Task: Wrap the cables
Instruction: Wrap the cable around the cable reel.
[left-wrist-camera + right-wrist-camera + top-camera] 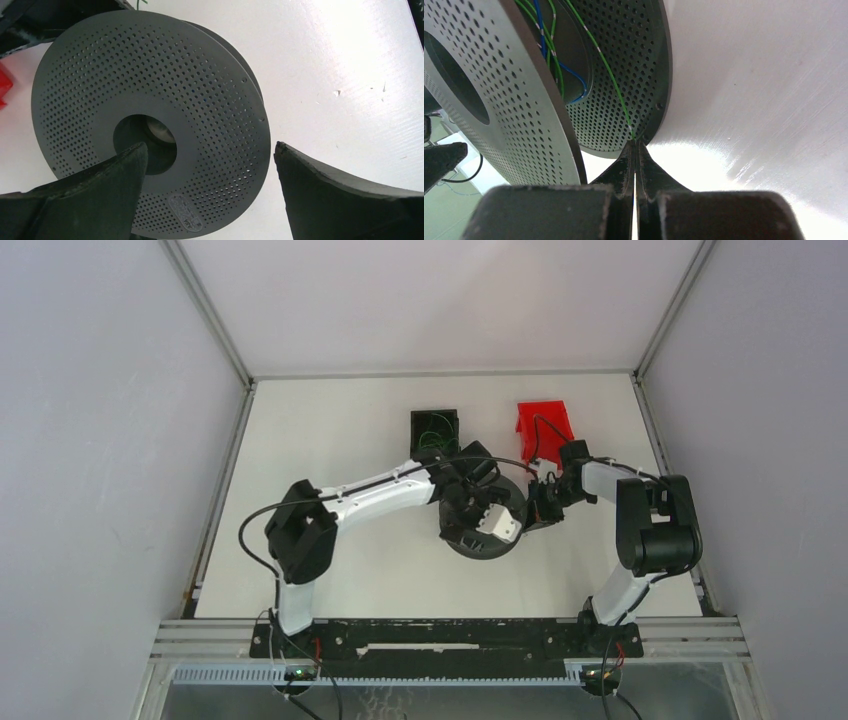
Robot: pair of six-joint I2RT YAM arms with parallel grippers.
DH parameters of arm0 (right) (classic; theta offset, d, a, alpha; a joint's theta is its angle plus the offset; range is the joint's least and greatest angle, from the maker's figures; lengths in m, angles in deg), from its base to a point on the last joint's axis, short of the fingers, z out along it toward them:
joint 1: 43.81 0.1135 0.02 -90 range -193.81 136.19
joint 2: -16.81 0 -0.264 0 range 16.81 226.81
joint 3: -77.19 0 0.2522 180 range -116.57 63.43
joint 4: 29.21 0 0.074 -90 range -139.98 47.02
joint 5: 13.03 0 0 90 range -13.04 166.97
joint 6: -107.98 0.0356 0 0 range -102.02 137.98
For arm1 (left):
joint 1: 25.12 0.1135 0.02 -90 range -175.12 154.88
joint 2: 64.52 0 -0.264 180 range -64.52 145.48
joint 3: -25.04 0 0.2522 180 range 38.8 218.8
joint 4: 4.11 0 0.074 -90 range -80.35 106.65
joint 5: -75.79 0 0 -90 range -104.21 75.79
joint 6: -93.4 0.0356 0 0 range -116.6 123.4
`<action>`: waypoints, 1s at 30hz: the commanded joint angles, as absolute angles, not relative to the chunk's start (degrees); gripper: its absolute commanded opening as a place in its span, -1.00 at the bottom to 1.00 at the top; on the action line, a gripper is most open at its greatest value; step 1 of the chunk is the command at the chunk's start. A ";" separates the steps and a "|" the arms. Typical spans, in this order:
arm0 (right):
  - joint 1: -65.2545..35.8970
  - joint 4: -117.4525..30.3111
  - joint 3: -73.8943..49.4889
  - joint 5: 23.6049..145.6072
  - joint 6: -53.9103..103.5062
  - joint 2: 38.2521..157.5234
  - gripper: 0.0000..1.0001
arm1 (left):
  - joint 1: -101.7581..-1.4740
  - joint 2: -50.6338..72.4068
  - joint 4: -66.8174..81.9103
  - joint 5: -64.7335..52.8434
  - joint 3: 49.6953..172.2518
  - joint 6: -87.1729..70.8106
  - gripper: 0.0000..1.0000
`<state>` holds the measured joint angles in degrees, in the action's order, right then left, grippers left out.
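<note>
A dark grey perforated spool lies on the white table, mid-centre. My left gripper hovers over its top flange with the jaws wide apart and nothing between them. One finger sits near the hub hole, the other is off the rim. My right gripper is at the spool's right edge, shut on a thin green cable. That cable runs from the fingertips up between the two flanges to the core. More green and blue cables lie wound on the core.
A black open box holding loose green wire stands behind the spool. A red box stands behind my right arm. Thick black arm cords arch over both arms. Grey walls close in the table's left, right and back.
</note>
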<state>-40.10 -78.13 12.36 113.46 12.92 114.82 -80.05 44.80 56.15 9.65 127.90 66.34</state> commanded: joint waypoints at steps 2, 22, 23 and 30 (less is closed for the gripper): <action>-40.85 -77.96 11.20 114.16 11.97 112.16 -1.00 | -80.74 47.60 62.60 8.54 134.78 71.19 1.00; -41.17 -77.54 11.22 115.60 12.16 112.52 -1.00 | -80.71 52.57 64.84 6.38 136.34 61.70 0.48; -41.21 -77.40 11.20 116.16 12.26 112.47 -1.00 | -80.67 52.18 63.48 6.30 135.38 59.45 0.42; -41.25 -75.40 11.08 119.33 13.90 112.56 -1.00 | -80.66 45.94 46.42 2.60 123.03 42.14 0.03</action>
<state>-41.11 -77.54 12.36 116.25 12.99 114.72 -80.64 49.21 55.43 5.65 128.63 55.17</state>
